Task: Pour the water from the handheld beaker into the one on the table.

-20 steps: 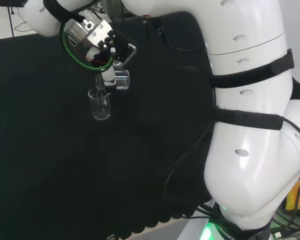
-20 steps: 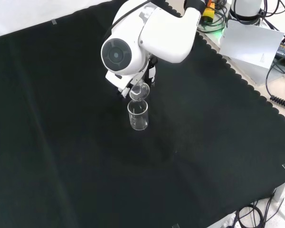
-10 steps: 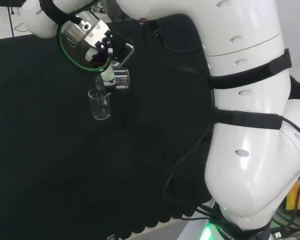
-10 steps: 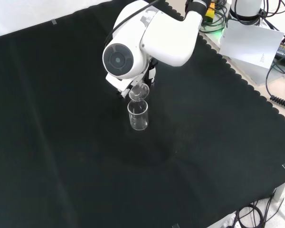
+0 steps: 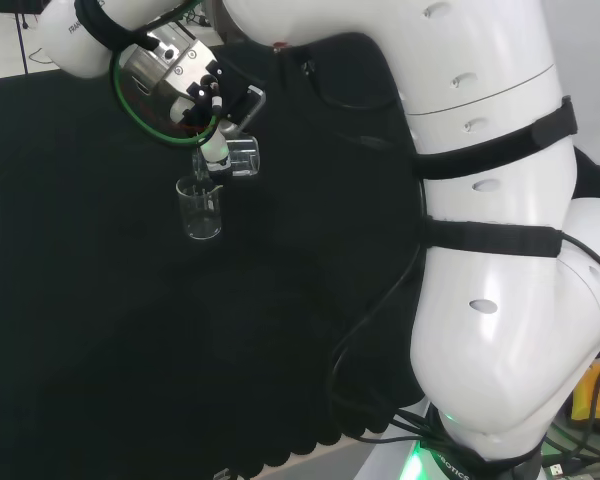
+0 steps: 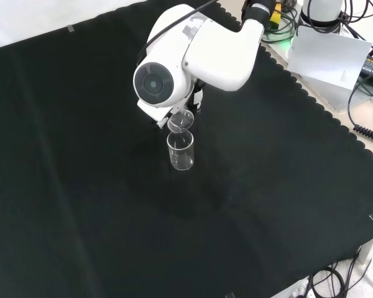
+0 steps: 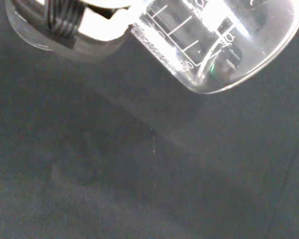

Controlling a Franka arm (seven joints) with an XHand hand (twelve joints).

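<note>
Lighting: even, bright overhead; black cloth [image 6: 112, 205] matte, shadows faint. Glare: white arm link [image 5: 490, 330] shiny; bright highlights on the held beaker [image 7: 224, 40] in the wrist view. Blur: hand [image 7: 89, 25] out of focus there.

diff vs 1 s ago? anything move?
In the head view the robot hand and its handheld beaker have crept slightly up and to the left; in the front view the wrist link has shifted down a little. The beaker remains tipped on its side over the table beaker, still gripped. The table beaker has not moved.
</note>
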